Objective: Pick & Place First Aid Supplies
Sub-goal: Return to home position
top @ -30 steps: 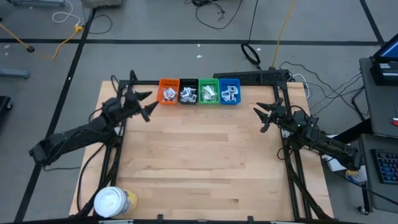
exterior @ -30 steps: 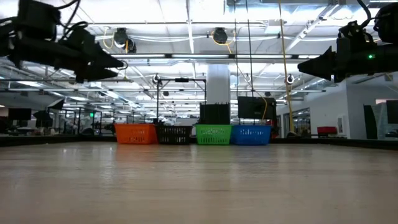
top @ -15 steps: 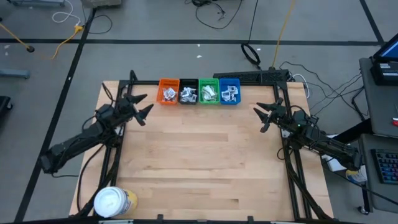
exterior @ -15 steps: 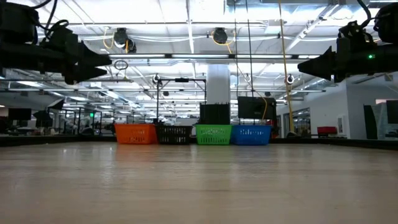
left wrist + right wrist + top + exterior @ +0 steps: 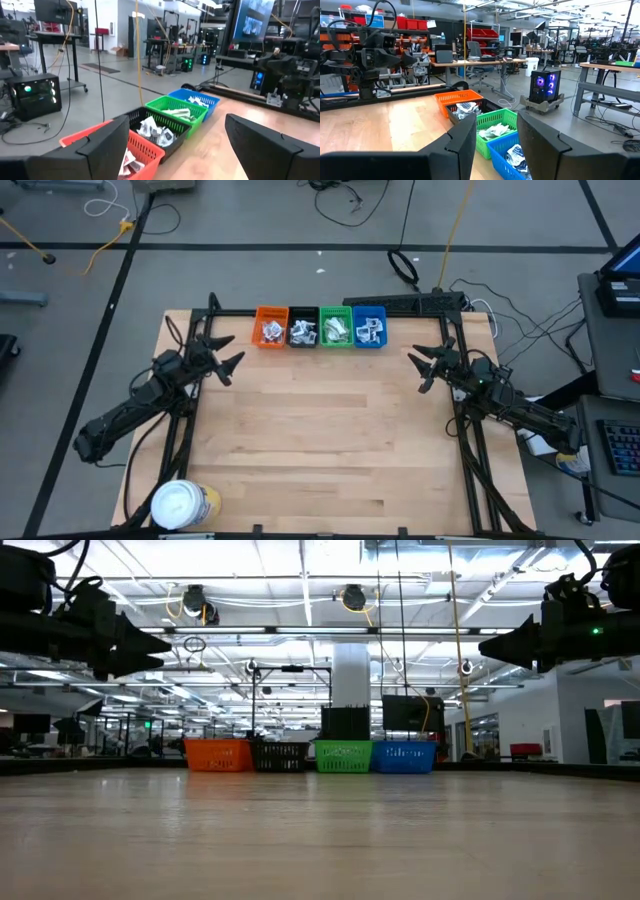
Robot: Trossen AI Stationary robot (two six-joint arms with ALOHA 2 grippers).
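The first aid supplies lie as small white packets inside a row of bins at the table's far edge: orange bin (image 5: 270, 327), black bin (image 5: 302, 328), green bin (image 5: 335, 327), blue bin (image 5: 369, 326). The left wrist view shows crumpled packets (image 5: 152, 131) in the black bin. My left gripper (image 5: 226, 351) hovers open above the table's left side, near the orange bin, holding nothing. My right gripper (image 5: 420, 366) hovers open over the table's right side, holding nothing.
A white-lidded yellow round tub (image 5: 184, 505) stands at the table's near left corner. Bare wooden tabletop (image 5: 320, 430) spreads between the two arms. The arms' frames run along the left and right table edges.
My left arm has drawn back toward the table's left and near side, away from the orange bin, staying open. The right arm has kept still.
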